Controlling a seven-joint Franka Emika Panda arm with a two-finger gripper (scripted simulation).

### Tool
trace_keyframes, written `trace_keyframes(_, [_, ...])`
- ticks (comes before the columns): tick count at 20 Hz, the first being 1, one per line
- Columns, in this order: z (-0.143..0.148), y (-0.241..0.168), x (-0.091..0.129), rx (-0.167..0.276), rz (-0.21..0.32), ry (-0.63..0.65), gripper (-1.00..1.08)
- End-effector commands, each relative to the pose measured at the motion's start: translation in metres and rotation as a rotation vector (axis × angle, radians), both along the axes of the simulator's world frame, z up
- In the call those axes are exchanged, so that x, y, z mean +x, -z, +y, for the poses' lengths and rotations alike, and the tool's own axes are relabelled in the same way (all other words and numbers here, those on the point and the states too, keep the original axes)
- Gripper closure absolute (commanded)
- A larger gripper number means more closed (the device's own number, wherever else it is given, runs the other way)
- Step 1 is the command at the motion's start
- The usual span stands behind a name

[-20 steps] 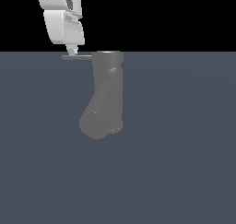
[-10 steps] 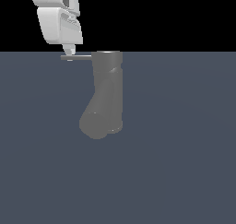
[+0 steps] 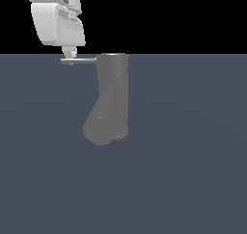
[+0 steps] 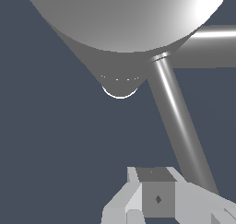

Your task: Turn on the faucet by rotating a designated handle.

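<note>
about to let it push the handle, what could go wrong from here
The white gripper meets the thin grey rod handle only at its far tip, on the exterior view's left, so it may slip off the end once the rod swings.

The exterior view shows one narrow fingertip on the rod, a small contact that could ride over it instead of turning it.

Whether the jaws enclose the rod cannot be told, so a push may not rotate the dark-grey cylindrical faucet.

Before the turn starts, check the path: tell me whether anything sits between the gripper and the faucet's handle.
Nothing visible does. In the exterior view the gripper is at the outer end of the handle, which projects from the faucet toward that view's left. Whether they actually touch cannot be told.
</note>
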State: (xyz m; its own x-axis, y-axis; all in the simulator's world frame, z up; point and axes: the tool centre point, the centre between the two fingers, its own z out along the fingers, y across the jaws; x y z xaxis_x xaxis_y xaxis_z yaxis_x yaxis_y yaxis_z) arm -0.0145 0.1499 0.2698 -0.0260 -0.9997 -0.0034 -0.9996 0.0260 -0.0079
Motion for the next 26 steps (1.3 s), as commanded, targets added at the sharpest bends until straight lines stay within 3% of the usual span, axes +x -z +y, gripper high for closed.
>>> trace_keyframes(1, [0.001, 0.0, -0.013, -0.003, 0.008, -0.003, 1.08])
trace_keyframes(9, [0.0, 0.0, -0.038, -0.003, 0.008, -0.002, 1.08])
trace_keyframes(11, [0.0, 0.0, -0.032, -0.003, 0.001, -0.002, 1.08])
trace_keyframes(26, [-0.039, 0.0, -0.073, -0.003, 0.004, -0.002, 1.08])
